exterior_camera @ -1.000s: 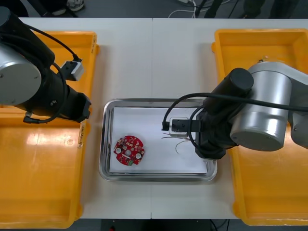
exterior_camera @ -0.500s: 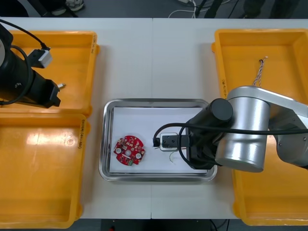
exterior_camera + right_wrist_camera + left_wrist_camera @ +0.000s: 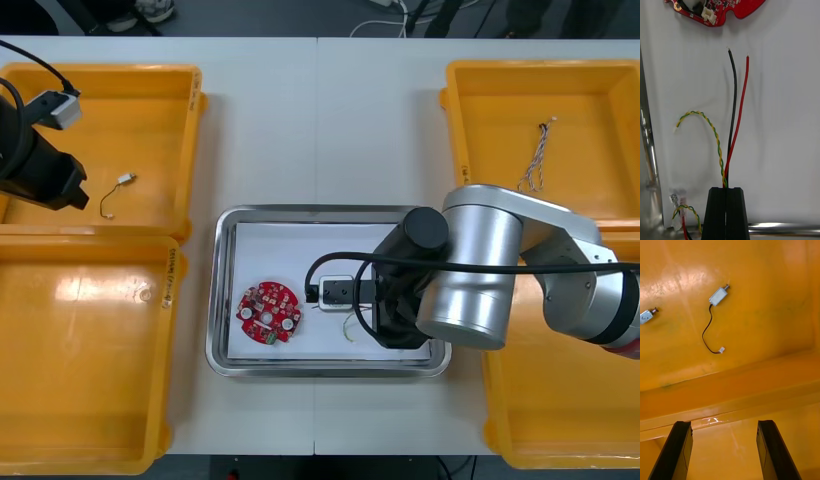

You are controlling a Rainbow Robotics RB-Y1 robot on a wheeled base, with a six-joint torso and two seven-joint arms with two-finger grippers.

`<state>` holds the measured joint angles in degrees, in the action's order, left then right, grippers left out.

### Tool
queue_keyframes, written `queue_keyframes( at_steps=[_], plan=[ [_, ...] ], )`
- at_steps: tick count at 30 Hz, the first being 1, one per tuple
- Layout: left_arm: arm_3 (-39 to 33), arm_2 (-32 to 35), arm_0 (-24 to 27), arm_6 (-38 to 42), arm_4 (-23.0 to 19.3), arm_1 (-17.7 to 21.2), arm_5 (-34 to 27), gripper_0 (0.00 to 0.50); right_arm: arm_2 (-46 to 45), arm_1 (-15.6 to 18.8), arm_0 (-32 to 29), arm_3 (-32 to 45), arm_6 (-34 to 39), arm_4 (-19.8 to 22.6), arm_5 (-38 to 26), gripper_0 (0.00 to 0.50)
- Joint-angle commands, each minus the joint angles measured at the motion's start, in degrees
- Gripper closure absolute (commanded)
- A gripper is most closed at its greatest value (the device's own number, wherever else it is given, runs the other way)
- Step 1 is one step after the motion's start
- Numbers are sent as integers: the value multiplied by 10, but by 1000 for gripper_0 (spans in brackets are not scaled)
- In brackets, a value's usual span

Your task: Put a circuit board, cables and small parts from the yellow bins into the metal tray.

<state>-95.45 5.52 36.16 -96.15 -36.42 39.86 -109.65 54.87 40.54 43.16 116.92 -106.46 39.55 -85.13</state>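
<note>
The table (image 3: 300,120) is pale off-white and made of two tops butted together, with a thin seam (image 3: 316,110) running from its far edge to the near one. Beyond the far edge lies a dark grey floor (image 3: 270,15), where a white cord (image 3: 392,5) trails. More dark floor shows below the near edge. The light is even and the shadows are soft.

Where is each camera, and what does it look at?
Front view: up high, looking down at the table; the left arm and right arm show.
Right wrist view: on the right wrist, facing the tray; right tool shut on cables.
Left wrist view: on the left wrist, facing a yellow bin; open left tool shows.
Shared: front and right wrist views both show the red board.
</note>
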Motion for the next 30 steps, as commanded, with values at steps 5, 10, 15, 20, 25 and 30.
queue_keyframes(
  at_steps=[5, 10, 15, 20, 25, 30],
  plan=[
    [71, 17, 51, -17, 35, 24, 42, 0, 31, -13, 26, -1, -19, -11, 5, 500],
    [113, 17, 56, -26, 45, 24, 98, 0, 42, -13, 25, -1, -22, -13, 5, 500],
    [155, 17, 59, -37, 54, 24, 160, 0, 45, -13, 25, 0, -21, -18, 5, 500],
    [203, 16, 72, -47, 53, 24, 218, 0, 44, -17, 25, -1, -19, -32, 5, 334],
    [235, 16, 79, -55, 49, 24, 259, 0, 44, -18, 26, -1, -15, -40, 4, 0],
    [259, 16, 79, -64, 48, 24, 301, 0, 44, -18, 27, 0, -11, -41, 2, 0]
  ],
)
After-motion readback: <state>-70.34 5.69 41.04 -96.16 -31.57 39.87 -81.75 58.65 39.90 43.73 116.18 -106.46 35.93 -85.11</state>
